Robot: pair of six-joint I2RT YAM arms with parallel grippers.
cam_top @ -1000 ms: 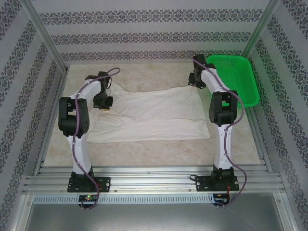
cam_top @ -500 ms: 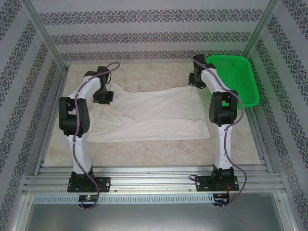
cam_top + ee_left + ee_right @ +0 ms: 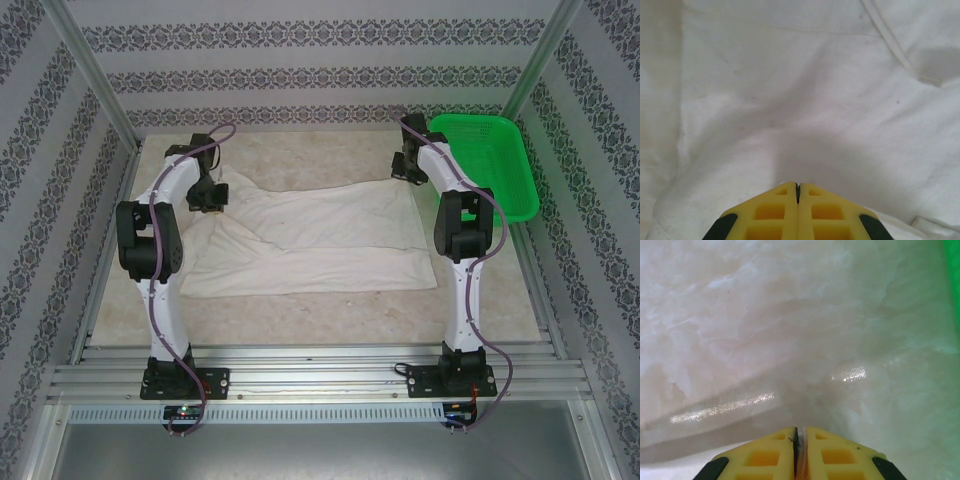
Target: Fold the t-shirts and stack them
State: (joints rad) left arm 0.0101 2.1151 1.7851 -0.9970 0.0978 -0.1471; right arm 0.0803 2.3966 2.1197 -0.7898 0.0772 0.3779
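A white t-shirt (image 3: 320, 240) lies spread across the middle of the table, its near part folded into a long band. My left gripper (image 3: 208, 198) is at the cloth's far left corner. In the left wrist view its jaws (image 3: 797, 185) are shut, with the t-shirt (image 3: 815, 100) bunched right at the tips. My right gripper (image 3: 404, 170) is at the far right corner of the cloth. Its yellow jaws (image 3: 799, 429) are slightly open, above the bare marbled table (image 3: 765, 315).
A green mesh basket (image 3: 490, 160) sits at the far right, close behind the right arm; its edge (image 3: 952, 270) shows in the right wrist view. Bare table (image 3: 300, 310) runs along the near side. Patterned walls and metal posts enclose the table.
My left gripper has moved toward the far left, drawing the left corner of the t-shirt with it. The right arm has stayed still.
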